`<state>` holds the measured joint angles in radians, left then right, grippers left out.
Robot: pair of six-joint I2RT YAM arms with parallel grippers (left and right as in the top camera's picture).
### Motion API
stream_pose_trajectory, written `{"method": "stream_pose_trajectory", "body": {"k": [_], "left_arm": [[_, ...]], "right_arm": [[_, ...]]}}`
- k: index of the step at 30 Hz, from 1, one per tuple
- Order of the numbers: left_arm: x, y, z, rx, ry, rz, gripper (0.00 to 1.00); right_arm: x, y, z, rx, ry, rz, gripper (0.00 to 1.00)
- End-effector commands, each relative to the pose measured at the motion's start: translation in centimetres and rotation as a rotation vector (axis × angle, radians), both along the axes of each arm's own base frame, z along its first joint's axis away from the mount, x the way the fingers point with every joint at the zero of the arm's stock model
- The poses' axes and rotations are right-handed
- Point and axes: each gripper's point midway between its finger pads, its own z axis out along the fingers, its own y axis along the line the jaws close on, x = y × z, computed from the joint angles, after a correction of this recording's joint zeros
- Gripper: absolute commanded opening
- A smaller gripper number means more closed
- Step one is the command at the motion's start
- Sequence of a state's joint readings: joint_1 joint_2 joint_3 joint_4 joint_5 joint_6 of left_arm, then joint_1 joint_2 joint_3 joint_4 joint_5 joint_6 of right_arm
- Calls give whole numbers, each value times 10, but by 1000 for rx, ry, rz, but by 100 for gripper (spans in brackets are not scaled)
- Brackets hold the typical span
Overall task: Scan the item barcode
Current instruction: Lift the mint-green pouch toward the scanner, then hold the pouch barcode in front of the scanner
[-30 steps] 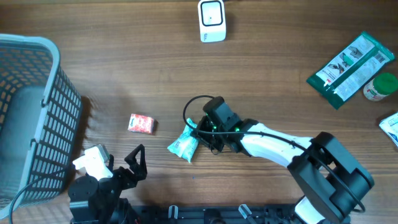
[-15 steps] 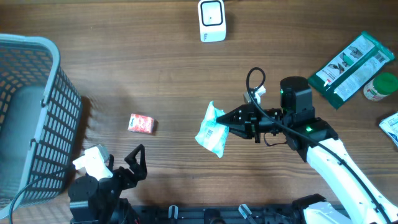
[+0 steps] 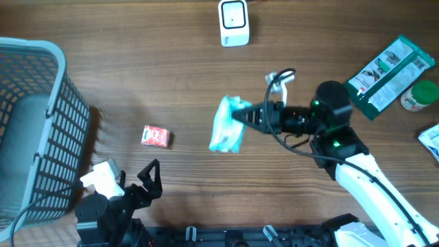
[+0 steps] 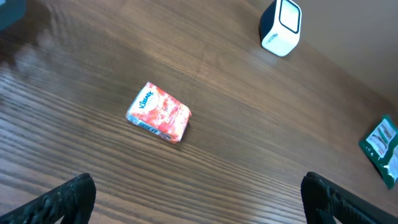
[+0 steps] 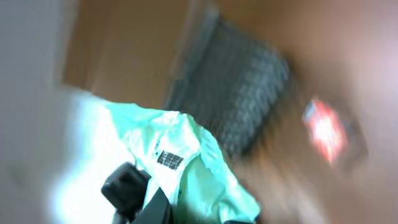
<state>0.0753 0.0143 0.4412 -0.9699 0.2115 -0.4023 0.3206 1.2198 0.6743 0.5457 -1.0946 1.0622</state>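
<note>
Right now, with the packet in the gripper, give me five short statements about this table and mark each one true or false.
1. The right gripper is shut on the teal packet. True.
2. The left gripper grips the red tissue pack. False: its jaws stand open, and the pack lies alone on the table.
3. The white scanner stands at the far edge of the table. True.
4. The red tissue pack lies inside the basket. False: it lies on the wood, to the right of the basket.
5. The green-capped bottle stands next to the scanner. False: it stands at the right edge, beside the green pouch.
</note>
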Motion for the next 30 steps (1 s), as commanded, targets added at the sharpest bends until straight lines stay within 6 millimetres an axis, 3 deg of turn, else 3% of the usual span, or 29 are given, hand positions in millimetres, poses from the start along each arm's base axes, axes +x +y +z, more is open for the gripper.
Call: {"method": "stream_pose_trajectory", "body": {"k": [1, 2, 3, 4, 6, 9, 12, 15, 18, 21, 25, 27, 30], "left_arm": [[0, -2, 2, -12, -10, -5, 100], [0, -2, 2, -12, -10, -6, 100], [0, -2, 2, -12, -10, -6, 100], [0, -2, 2, -12, -10, -6, 100], [0, -2, 2, -12, -10, -5, 100], [0, -2, 2, -12, -10, -6, 100], [0, -2, 2, -12, -10, -6, 100], [0, -2, 2, -12, -10, -6, 100], [0, -2, 2, -12, -9, -6, 100], [-3, -2, -2, -14, 10, -6, 100], [-7, -2, -10, -17, 46, -5, 100], [-9, -3, -12, -17, 56, -5, 100], [-9, -3, -12, -17, 56, -5, 100]], "right_arm": [[14, -12, 82, 146, -478, -188, 4], [36, -22, 87, 129, -549, -341, 4], [67, -35, 77, 67, -524, -525, 4], [99, -56, 57, -54, -491, -743, 5], [135, -86, 31, -308, -520, -1012, 5], [159, -78, 27, -460, -611, -1053, 5], [204, -64, 31, -605, -728, -1080, 5], [252, -62, 14, -877, -814, -1176, 4], [283, -44, -2, -1017, -872, -1190, 5], [317, -31, -21, -1034, -888, -1250, 5], [339, -20, -49, -1073, -934, -1259, 5], [348, -15, -73, -1131, -945, -1237, 5], [353, -26, -83, -1170, -931, -1326, 4]]}}
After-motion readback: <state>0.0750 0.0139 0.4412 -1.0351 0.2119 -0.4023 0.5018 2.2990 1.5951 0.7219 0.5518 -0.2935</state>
